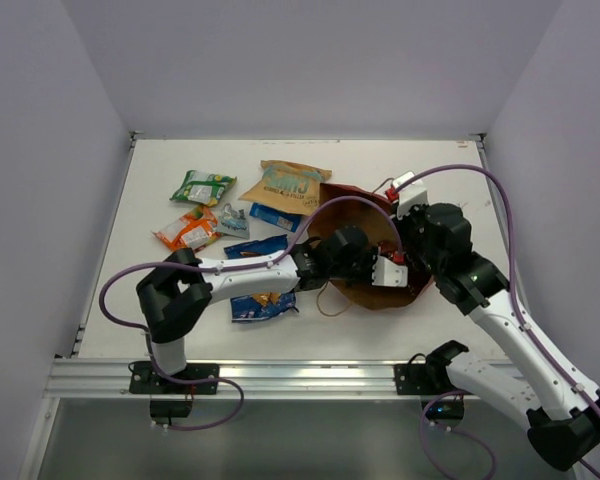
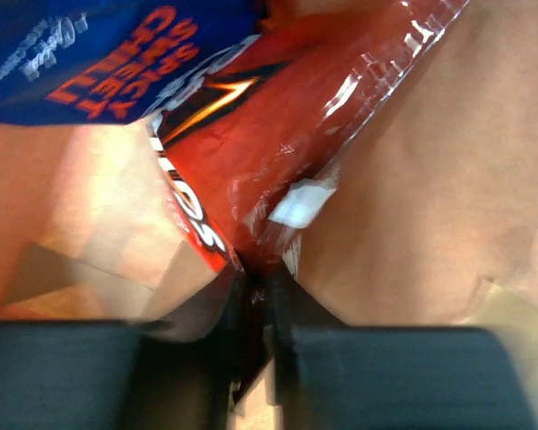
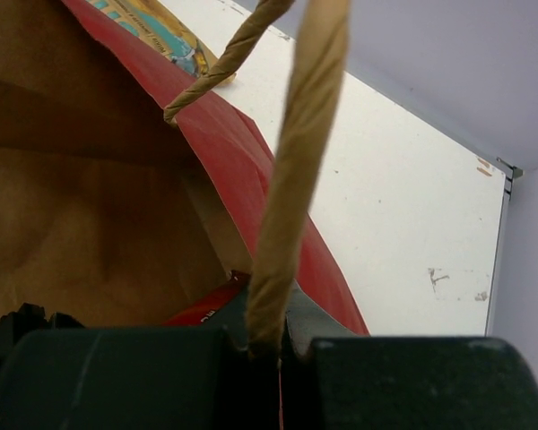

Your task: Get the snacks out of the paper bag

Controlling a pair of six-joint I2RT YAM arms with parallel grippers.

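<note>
Center-right of the overhead frame, the paper bag [image 1: 375,297] sits on the tabletop [image 1: 380,150]. Inside it, I see my left tool [image 2: 255,300] pinched nearly closed on the edge of the red-orange chip bag [image 2: 278,134], with a blue packet [image 2: 90,54] at upper left. My right tool [image 3: 269,345] is clamped tight on the bag's twisted handle [image 3: 291,179].
</note>
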